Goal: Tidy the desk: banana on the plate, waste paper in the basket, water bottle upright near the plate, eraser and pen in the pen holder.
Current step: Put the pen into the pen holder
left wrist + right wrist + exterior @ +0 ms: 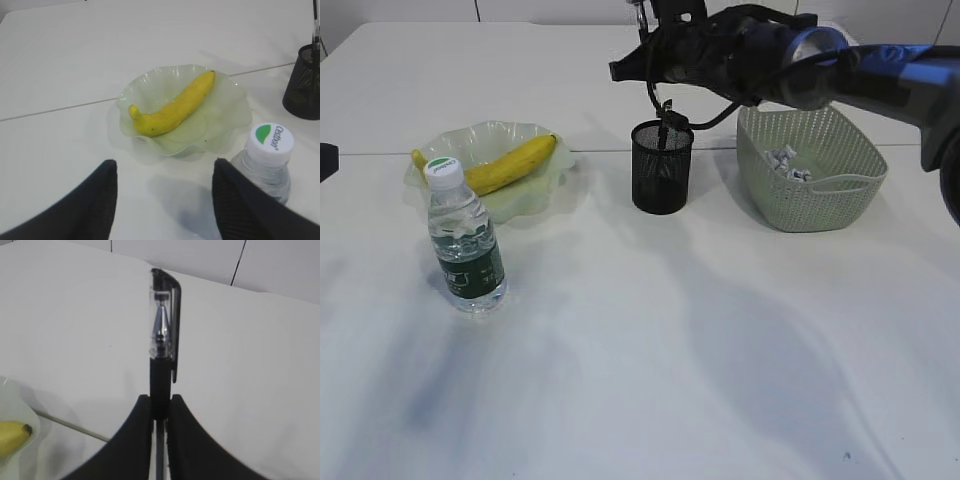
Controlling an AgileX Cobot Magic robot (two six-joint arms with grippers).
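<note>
Above pen holder [662, 166], in grip of right gripper [159, 412]: pen [162, 335], upright, clear cap on top, lower end at holder rim. Jaws closed narrow on black barrel. On plate [227, 112]: banana [173, 106], lying across. In front of plate: water bottle [466, 239], upright, white cap. In basket [810, 165], right of holder: crumpled waste paper [786, 164]. Over table near bottle: left gripper [165, 200], jaws wide apart, holding nothing.
</note>
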